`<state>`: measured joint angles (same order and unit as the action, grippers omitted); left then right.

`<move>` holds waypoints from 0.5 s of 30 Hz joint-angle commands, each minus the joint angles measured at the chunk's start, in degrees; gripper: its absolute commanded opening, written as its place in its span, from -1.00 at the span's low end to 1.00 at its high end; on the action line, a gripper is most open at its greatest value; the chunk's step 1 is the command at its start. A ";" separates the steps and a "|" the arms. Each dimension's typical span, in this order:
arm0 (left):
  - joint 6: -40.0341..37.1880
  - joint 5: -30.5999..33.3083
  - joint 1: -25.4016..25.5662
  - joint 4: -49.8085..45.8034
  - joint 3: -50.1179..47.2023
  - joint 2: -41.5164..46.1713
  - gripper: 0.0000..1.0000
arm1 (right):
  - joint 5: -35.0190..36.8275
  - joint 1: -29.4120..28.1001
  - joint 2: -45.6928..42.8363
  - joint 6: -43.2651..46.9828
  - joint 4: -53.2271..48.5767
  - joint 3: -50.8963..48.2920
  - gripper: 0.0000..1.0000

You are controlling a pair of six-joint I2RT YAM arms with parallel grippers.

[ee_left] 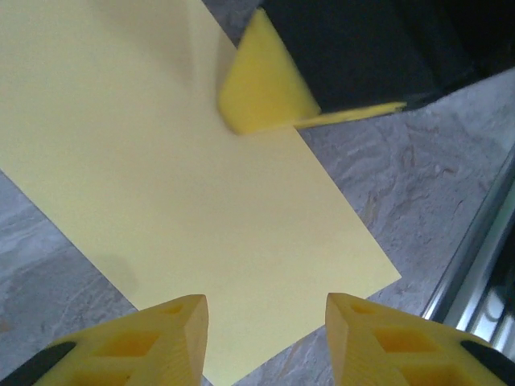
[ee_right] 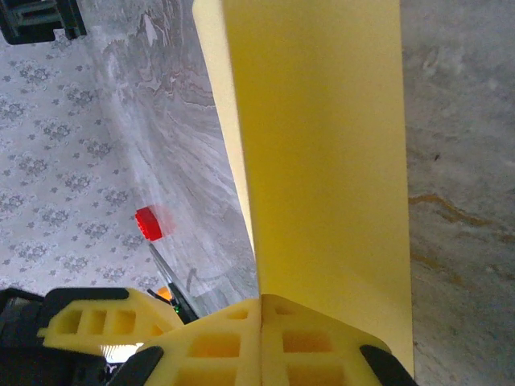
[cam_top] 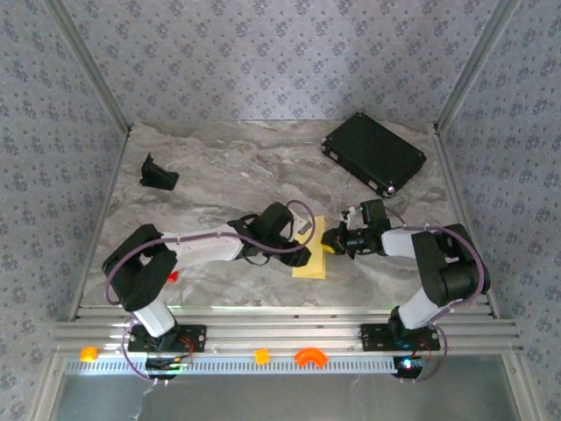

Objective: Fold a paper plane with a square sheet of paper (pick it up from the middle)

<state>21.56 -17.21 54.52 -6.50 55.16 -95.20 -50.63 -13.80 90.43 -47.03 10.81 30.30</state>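
Note:
The square sheet of paper [cam_top: 308, 266] is pale yellow and lies folded into a narrow rectangle on the marble table, between the two arms. In the left wrist view the paper [ee_left: 177, 193] lies flat under my left gripper [ee_left: 265, 322], whose fingers stand apart just above its near corner with nothing pinched. My right gripper [ee_right: 260, 301] is shut on one edge of the sheet [ee_right: 322, 161], which runs away from the closed fingers. Both right fingertips show pressed on the paper's held edge. In the top view the left gripper [cam_top: 301, 254] and right gripper [cam_top: 330, 241] nearly face each other across the sheet.
A black rectangular case [cam_top: 374, 152] lies at the back right, and a small black holder [cam_top: 158, 173] at the back left. A small red block [ee_right: 149, 223] sits beside the left arm. Orange plastic pieces [cam_top: 308, 356] rest on the front aluminium rail [cam_top: 280, 333].

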 commanded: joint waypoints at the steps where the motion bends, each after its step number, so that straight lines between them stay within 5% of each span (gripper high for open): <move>1: -5.37 7.21 2.73 -3.91 3.50 1.07 -0.10 | -1.14 -0.26 1.00 1.06 -2.02 1.08 -0.87; 15: -17.74 40.18 22.05 -6.60 5.01 -1.77 0.40 | -0.22 -0.24 0.72 0.36 -3.93 1.66 -0.89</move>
<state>7.40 13.02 74.78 -11.44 57.25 -95.44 -50.61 -13.80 90.45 -47.00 8.60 31.07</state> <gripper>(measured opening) 0.691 0.059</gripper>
